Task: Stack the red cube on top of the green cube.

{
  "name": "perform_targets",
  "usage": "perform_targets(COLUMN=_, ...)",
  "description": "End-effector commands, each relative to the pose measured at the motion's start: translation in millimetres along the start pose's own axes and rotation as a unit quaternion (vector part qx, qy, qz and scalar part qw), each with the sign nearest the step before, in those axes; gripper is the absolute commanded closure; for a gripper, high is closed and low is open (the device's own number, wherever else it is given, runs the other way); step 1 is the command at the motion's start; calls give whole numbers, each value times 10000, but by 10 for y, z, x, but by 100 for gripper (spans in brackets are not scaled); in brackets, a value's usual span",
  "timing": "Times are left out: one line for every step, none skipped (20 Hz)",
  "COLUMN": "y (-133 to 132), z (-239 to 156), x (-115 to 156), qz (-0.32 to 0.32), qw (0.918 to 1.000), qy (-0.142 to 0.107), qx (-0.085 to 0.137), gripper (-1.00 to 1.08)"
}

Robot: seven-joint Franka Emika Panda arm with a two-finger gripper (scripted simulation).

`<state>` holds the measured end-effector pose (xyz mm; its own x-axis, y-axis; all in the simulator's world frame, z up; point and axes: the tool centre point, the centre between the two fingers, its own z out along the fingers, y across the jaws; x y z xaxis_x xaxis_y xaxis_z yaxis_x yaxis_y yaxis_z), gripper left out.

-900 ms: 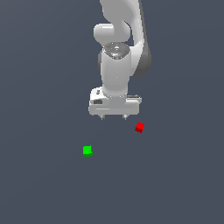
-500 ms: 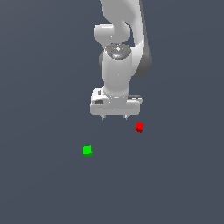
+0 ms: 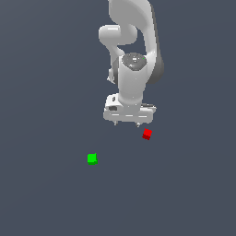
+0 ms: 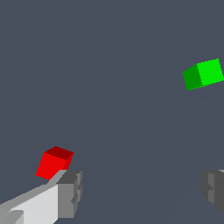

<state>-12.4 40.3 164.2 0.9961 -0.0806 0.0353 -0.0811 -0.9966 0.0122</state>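
Above the flat grey floor, the white arm is sinking lower than a moment ago, carrying its gripper with jaws spread wide and empty. Just beside one fingertip, the red cube is resting unmoved, not yet between the jaws, so the approach is nearing a grasp. Well apart sits the green cube, waiting for the stack.

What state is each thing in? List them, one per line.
Small bright red cube: resting on the dark surface, not grasped, just outside one tool finger in the wrist view.
Small bright green cube: resting on the surface, alone, nothing stacked on it, apart from the red cube.
White tool: open, empty, fingers spread wide, near the red cube.
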Motion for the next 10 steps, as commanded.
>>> perform_targets(y=-114, z=94, x=-73, qz=169, qw=9999, qy=-20, qx=2, gripper=-92)
perform_targets(y=-166, z=136, x=-103, qz=247, qw=9997, qy=-29, qx=3, gripper=-92)
perform_targets(y=-220, z=180, x=-134, qz=328, qw=9995, qy=-38, qx=4, gripper=-92)
perform_targets(y=-276, z=224, x=-163, qz=409, qw=9992, qy=-46, qx=5, gripper=-92)
perform_targets(y=-332, z=268, x=-192, qz=490, qw=9988, qy=-55, qx=6, gripper=-92)
perform_targets(y=-388, z=311, x=-220, qz=571, qw=9983, qy=-64, qx=7, gripper=-92)
perform_targets(y=-445, z=355, x=-247, qz=652, qw=9978, qy=-73, qx=8, gripper=-92)
perform_targets(y=-503, z=400, x=-273, qz=734, qw=9973, qy=-82, qx=9, gripper=-92)
perform_targets(y=-562, z=444, x=-297, qz=815, qw=9966, qy=-91, qx=10, gripper=-92)
perform_targets(y=-621, z=488, x=-321, qz=897, qw=9959, qy=-100, qx=11, gripper=-92)
